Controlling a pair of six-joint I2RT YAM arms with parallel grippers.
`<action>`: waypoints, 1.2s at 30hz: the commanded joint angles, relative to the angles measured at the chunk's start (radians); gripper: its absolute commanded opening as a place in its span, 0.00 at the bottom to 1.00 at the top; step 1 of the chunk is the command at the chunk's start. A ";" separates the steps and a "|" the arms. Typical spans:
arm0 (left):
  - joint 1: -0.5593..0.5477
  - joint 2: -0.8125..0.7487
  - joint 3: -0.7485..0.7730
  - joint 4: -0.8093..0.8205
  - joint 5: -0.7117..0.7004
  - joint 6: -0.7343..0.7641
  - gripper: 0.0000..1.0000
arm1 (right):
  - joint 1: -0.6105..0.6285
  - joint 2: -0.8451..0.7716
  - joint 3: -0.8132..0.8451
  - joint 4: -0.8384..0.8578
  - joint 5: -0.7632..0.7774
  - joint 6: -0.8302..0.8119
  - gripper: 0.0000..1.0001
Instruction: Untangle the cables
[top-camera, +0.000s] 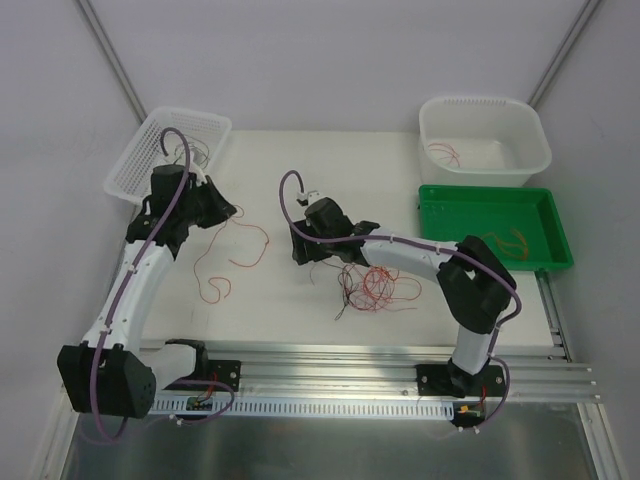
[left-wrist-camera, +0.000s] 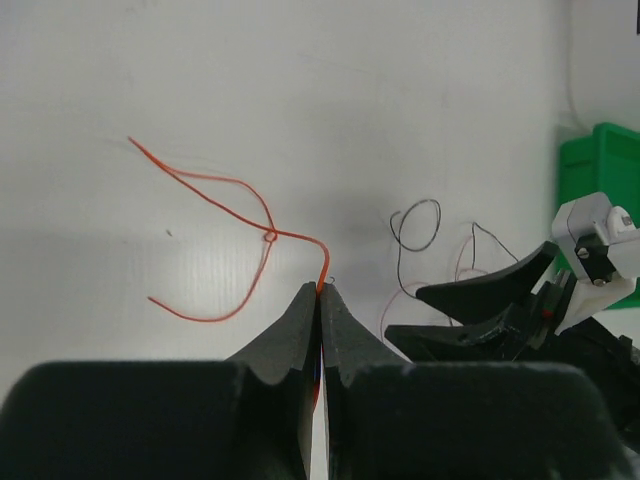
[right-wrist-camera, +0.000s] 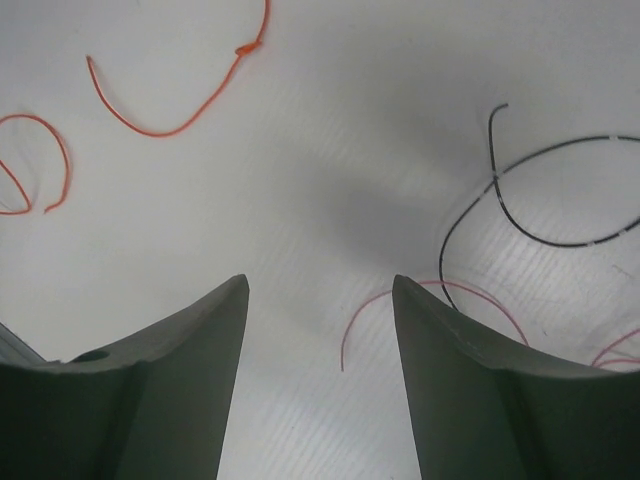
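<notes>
My left gripper (left-wrist-camera: 320, 292) is clamped on 1 orange wire (left-wrist-camera: 215, 190) lying clear of the tangle (top-camera: 375, 287), my right gripper (right-wrist-camera: 319, 282) gapes wide just beside that tangle, and with only a few strands (top-camera: 447, 154) in the basket (top-camera: 128, 168), tub (top-camera: 478, 102) and green tray (top-camera: 450, 215), I judge most of the untangling is left.

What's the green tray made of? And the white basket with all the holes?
The green tray looks like smooth, slightly glossy plastic: one moulded piece, even colour. The white basket seems plastic too, a moulded lattice of thin bars.

Red, orange and black cables (top-camera: 375, 285), white table (top-camera: 300, 170), green tray (top-camera: 480, 190), white basket (top-camera: 130, 172)
</notes>
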 joint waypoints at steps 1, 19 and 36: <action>-0.083 0.033 -0.033 0.030 0.124 -0.111 0.00 | 0.004 -0.110 -0.082 0.092 0.056 0.004 0.63; -0.516 0.004 -0.391 0.221 -0.045 -0.311 0.48 | 0.029 -0.388 -0.281 0.040 0.128 -0.088 0.68; -0.060 -0.166 -0.073 -0.216 -0.184 0.042 0.99 | 0.105 0.014 0.106 -0.031 -0.013 -0.236 0.73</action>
